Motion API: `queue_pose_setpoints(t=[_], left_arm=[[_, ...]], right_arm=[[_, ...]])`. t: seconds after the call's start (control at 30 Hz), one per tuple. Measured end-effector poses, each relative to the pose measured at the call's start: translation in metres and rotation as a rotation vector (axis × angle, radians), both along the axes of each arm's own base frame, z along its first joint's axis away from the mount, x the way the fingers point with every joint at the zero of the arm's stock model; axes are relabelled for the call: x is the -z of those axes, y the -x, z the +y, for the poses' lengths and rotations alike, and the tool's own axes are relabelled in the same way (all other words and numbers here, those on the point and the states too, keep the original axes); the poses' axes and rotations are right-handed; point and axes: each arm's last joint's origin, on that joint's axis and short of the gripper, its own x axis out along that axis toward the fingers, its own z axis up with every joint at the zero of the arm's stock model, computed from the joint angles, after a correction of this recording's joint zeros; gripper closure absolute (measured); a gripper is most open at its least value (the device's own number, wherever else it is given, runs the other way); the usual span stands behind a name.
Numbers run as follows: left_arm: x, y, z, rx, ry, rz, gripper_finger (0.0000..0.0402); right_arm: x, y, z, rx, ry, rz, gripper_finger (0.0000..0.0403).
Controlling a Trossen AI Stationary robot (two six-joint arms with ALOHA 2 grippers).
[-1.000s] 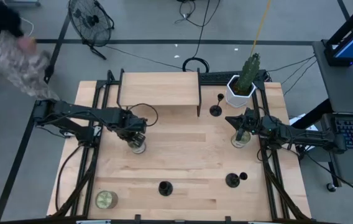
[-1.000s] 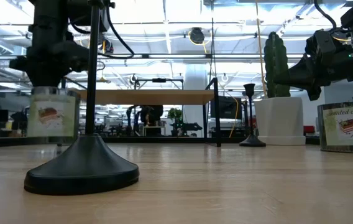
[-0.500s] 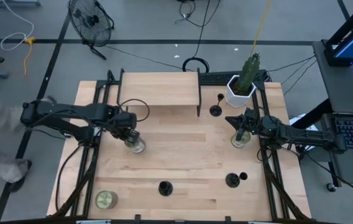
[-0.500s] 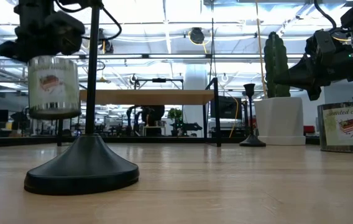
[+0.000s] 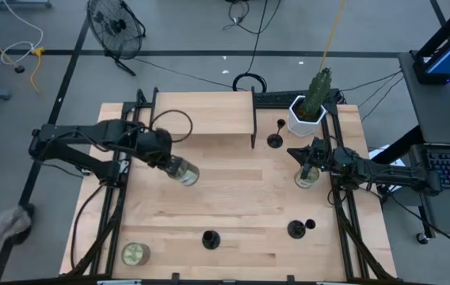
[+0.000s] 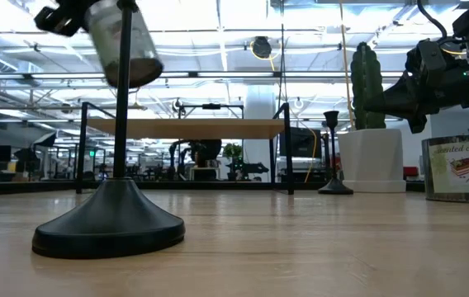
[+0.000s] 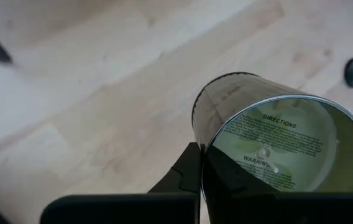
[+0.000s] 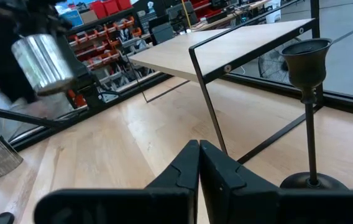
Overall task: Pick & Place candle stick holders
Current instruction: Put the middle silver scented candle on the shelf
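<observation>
Left claw (image 5: pixel 171 165) gripping tilted glass jar (image 5: pixel 184 172) above table (image 5: pixel 241 206).

Wooden table (image 5: pixel 241 198), as I see it from above.
On it I count three black candle stick holders (image 5: pixel 210 238), two jars (image 5: pixel 135 253), a cactus pot (image 5: pixel 307 115) and a shelf (image 5: pixel 203 112).

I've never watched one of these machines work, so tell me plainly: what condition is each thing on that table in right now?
Left gripper: shut on jar, raised.
Jar: lifted, tilted.
Right gripper: shut, over second jar.
Second jar: upright on table.
Third jar: standing, untouched.
Candle stick holders: upright, untouched.
Cactus pot: upright.
</observation>
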Motion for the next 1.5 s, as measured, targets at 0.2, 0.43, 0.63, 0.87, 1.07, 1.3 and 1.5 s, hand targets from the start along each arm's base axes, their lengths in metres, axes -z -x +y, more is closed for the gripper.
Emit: queue_pose_setpoints(t=[0.2,0.43,0.63,0.87,1.07,1.3,1.5], left_arm=[[-0.025,-0.007,0.014,-0.017,-0.094,0.061,0.0401],[-0.048,-0.015,0.045,-0.027,-0.189,0.078,0.0401],[-0.068,-0.029,0.073,0.006,-0.267,0.064,0.0401],[-0.074,-0.057,0.102,0.081,-0.324,0.113,0.0401],[-0.073,-0.079,0.119,0.163,-0.350,0.122,0.0401],[-0.065,-0.098,0.135,0.207,-0.359,0.141,0.0402],[-0.066,-0.111,0.124,0.122,-0.421,0.104,0.0402]], right_arm=[[0.000,0.000,0.000,0.000,0.000,0.000,0.0397],[0.000,0.000,0.000,-0.001,0.000,-0.001,0.0397],[0.000,0.000,0.000,-0.001,0.000,-0.001,0.0397],[-0.001,0.000,0.000,0.007,-0.113,-0.058,0.0397],[-0.013,0.000,0.000,0.017,-0.194,-0.227,0.0397],[-0.034,0.003,-0.001,0.025,-0.206,-0.466,0.0397],[-0.037,0.006,-0.004,0.134,-0.201,-0.516,0.0397]])
